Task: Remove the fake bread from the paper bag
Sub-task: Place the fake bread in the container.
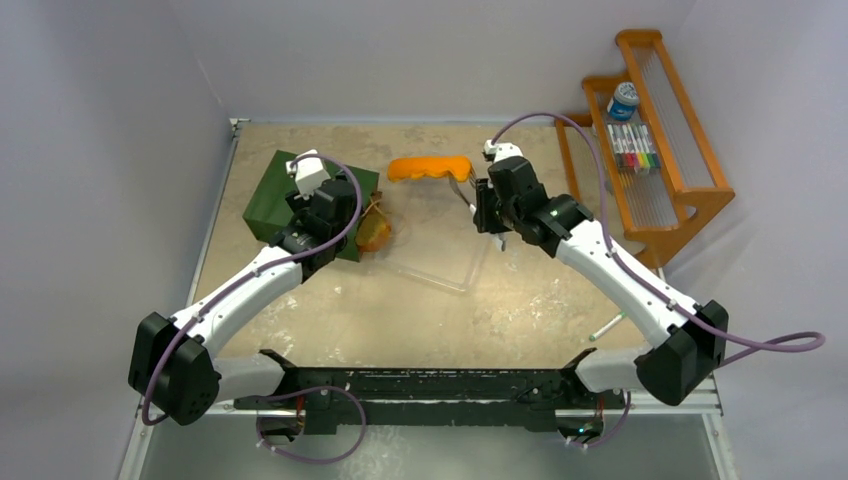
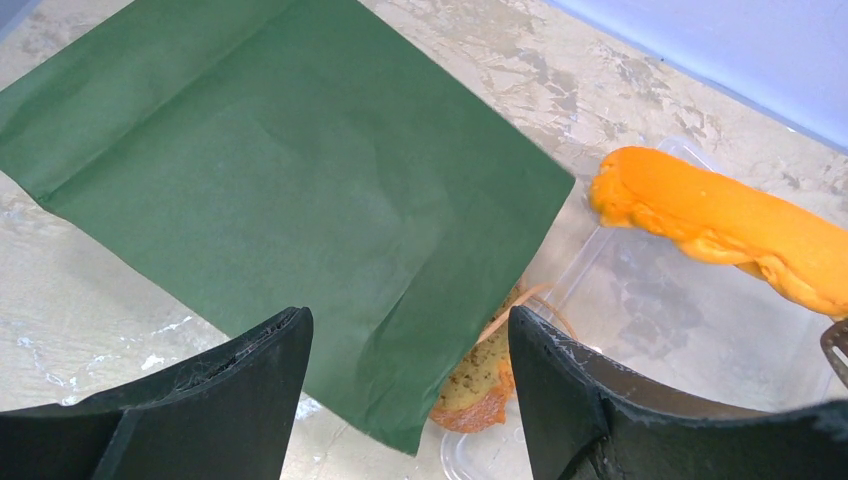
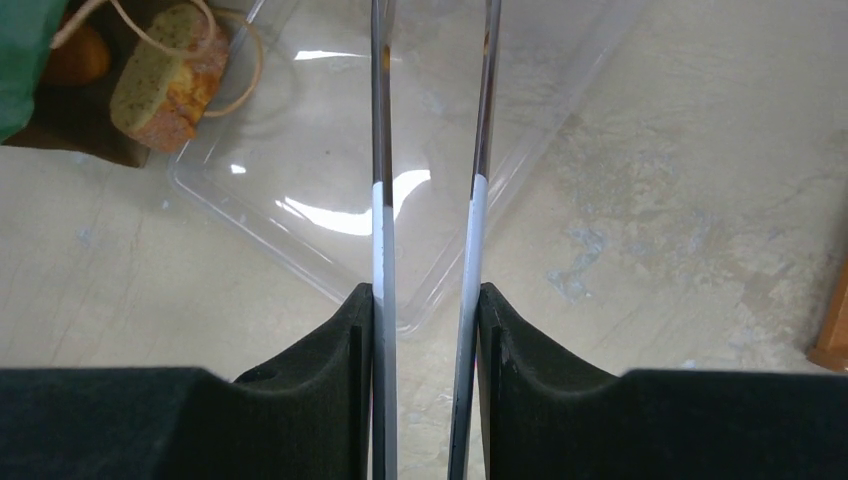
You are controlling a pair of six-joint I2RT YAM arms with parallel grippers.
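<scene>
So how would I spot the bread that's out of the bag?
Start at the dark green paper bag with a clear plastic tray beside it. Over the tray's far edge hangs a long bright orange toy loaf in thin metal tongs, unlike the tan brown-crusted slice at the bag's mouth.

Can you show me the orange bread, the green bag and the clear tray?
orange bread (image 2: 720, 225): left wrist view, middle of loaf.
green bag (image 2: 280, 170): left wrist view, flat side.
clear tray (image 3: 300, 130): right wrist view, bare bottom.
</scene>
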